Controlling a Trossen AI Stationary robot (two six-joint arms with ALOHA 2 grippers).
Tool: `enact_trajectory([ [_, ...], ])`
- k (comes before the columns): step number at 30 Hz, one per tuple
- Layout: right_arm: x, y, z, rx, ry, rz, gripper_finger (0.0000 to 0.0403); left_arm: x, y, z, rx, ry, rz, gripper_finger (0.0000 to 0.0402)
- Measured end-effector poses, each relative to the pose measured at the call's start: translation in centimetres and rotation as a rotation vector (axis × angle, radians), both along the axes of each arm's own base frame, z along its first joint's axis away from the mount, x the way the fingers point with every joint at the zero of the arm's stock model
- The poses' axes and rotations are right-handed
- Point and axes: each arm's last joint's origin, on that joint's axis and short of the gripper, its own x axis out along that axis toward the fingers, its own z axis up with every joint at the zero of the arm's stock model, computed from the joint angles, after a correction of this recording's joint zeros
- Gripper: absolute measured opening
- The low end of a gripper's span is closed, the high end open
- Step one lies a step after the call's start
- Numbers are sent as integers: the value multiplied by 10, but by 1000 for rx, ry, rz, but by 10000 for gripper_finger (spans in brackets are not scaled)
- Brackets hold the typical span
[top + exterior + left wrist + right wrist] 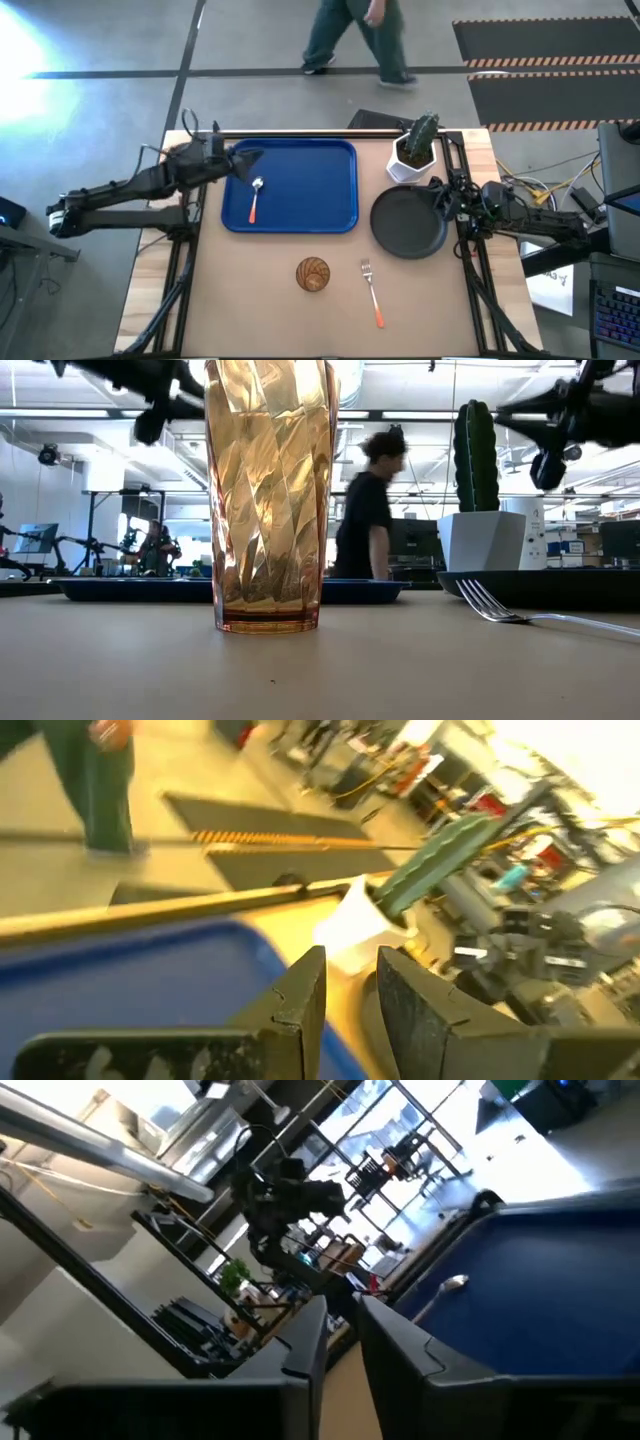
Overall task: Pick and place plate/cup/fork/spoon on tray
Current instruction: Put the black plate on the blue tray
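The blue tray (300, 215) lies at the table's far left, and the orange-handled spoon (254, 198) rests flat in it. On bare table, the black plate (405, 225) lies right of the tray. The amber cup (313, 273) stands upright near the front, with the fork (372, 292) flat on the table to its right. My left gripper (250, 158) hangs open over the tray's far left corner, holding nothing (350, 965). My right gripper (438, 196) is open by a narrow gap (343, 1308), raised above the plate's right rim.
A white pot with a green cactus (415, 150) stands just beyond the plate, at the tray's far right corner. A person (355, 40) walks past on the floor beyond the table's far edge. Bare tabletop lies left of the cup.
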Motion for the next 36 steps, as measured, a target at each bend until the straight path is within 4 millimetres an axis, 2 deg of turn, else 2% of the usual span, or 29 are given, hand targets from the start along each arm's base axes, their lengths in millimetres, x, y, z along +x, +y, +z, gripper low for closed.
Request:
enact_trajectory([
  [4,0,2,43,-113,-23,35,75,0,-4,18,70,-14,-70,74],
  [9,8,3,102,-241,-11,115,86,1,-8,31,145,-7,-115,74],
  [10,12,3,111,-244,23,134,86,1,-8,33,159,-4,-117,74],
  [12,35,0,120,-214,176,175,86,0,-8,35,177,-1,-120,74],
  [14,56,-3,124,-163,360,213,85,-2,-9,36,181,-6,-125,74],
  [20,83,-7,128,93,947,255,89,-11,-12,38,190,-32,-136,74],
  [23,100,-7,128,167,1149,268,92,-16,-14,40,212,-42,-139,74],
  [27,134,-4,122,209,1296,334,96,-23,-16,43,242,-59,-140,74],
  [30,157,1,124,201,1301,423,98,-28,-17,45,257,-71,-141,74],
  [34,182,11,104,194,1436,466,98,-32,-19,46,281,-76,-157,74],
  [36,187,15,92,205,1543,445,98,-33,-19,46,283,-80,-165,74],
])
